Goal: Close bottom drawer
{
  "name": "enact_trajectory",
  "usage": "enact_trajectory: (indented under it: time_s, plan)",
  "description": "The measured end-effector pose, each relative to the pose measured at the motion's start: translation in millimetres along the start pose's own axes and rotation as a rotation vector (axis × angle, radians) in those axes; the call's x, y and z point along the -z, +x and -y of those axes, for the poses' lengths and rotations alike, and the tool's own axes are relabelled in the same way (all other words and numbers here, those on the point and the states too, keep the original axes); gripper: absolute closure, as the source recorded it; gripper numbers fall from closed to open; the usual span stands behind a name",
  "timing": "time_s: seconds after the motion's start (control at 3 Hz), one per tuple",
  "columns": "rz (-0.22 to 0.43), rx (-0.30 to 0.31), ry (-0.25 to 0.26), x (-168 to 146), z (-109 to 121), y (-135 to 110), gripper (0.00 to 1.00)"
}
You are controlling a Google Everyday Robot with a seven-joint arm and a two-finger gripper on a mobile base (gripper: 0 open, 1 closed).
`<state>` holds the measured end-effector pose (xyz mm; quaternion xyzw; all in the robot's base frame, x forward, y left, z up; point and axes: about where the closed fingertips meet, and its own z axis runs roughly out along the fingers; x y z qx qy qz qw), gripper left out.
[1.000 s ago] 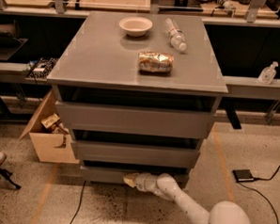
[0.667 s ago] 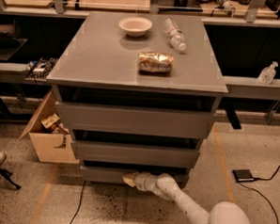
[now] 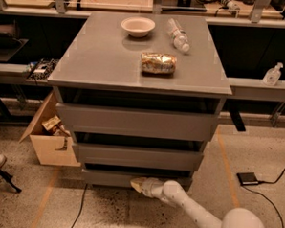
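White arm (image 3: 197, 215) extended low from lower right, tool (image 3: 138, 184) against bottom drawer (image 3: 105, 177) front; tool state cannot tell

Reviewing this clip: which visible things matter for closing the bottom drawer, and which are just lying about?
Part of the job:
- bottom drawer, lowest of the cabinet's three
- gripper, down low at that drawer's front

Just lying about:
- bowl, plastic bottle and snack bag on the cabinet top
- cardboard box on the floor beside the cabinet
- black device on the floor
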<state>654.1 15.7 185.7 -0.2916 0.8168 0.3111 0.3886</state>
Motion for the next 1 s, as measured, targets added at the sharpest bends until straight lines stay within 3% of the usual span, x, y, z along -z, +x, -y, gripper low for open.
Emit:
enact_trajectory:
  time_s: [0.33, 0.67, 1.0]
  plan:
    - [-0.036, -0.079, 0.145, 65, 29, 27, 1.00]
    - [-0.068, -0.186, 0.270, 129, 33, 62, 1.00]
    - [-0.077, -0.259, 0.324, 162, 36, 81, 1.00]
